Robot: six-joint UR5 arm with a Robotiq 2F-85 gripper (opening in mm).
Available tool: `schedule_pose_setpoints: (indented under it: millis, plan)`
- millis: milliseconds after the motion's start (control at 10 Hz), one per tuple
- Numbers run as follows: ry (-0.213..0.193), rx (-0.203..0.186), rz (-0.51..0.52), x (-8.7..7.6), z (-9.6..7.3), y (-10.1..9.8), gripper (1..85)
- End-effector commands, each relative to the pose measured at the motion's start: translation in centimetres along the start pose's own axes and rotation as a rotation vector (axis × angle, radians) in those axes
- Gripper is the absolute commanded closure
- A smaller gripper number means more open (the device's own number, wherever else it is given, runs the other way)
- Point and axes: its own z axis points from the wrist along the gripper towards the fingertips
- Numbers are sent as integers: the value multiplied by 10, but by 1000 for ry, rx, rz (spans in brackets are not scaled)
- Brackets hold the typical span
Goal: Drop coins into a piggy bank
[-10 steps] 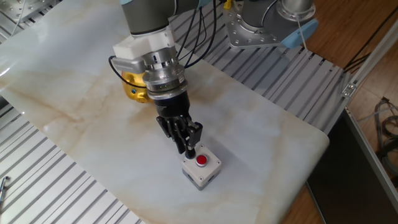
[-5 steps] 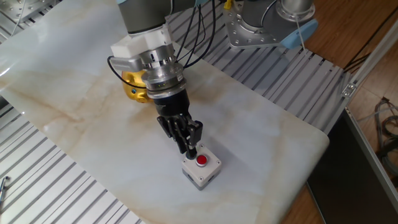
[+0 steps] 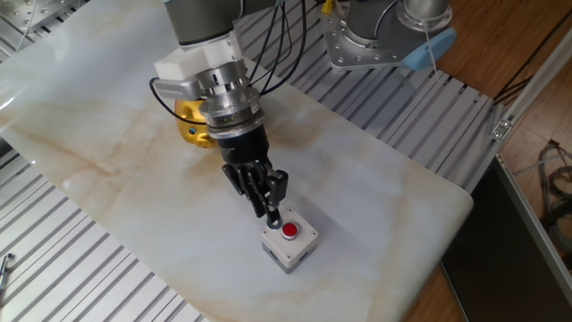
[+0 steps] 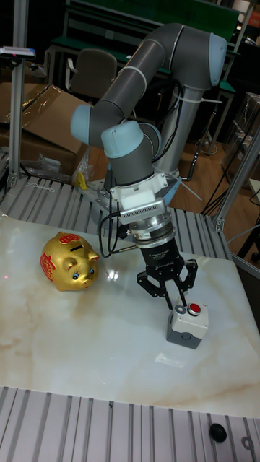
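Note:
The gold piggy bank (image 4: pixel 68 261) stands at the left of the marble table, snout toward the arm. In the fixed view only part of the piggy bank (image 3: pixel 188 125) shows behind the wrist. My gripper (image 3: pixel 273 217) points down well to the right of the pig, its tips at the rear-left edge of a grey button box. In the tall fixed view the gripper (image 4: pixel 176 304) has its fingers drawn together, and I see nothing between them.
The grey box (image 3: pixel 289 243) with a red push-button (image 3: pixel 290 231) sits right under the fingertips. Slatted metal rails (image 3: pixel 80 268) surround the marble slab (image 3: pixel 384 206). A small black knob (image 4: pixel 214 432) lies on the front rail. Cables hang from the wrist.
The arm has shifted slightly up. The fingertips stay by the button box. Pig and box have not moved.

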Motion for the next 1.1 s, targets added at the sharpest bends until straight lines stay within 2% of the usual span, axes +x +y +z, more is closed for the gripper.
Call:
schedule_pose_setpoints:
  millis: [0,300,400,500,700,1000]
  plan:
    - [-12,-22,-15,-5,-3,0,530]
    - [-16,-30,-11,-6,-3,2,530]
    - [-20,-51,1,-8,-2,7,530]
    - [-20,-53,1,-8,-1,7,530]
    - [-18,-45,-5,-7,-1,4,530]
    - [6,-31,-5,-2,-7,1,540]
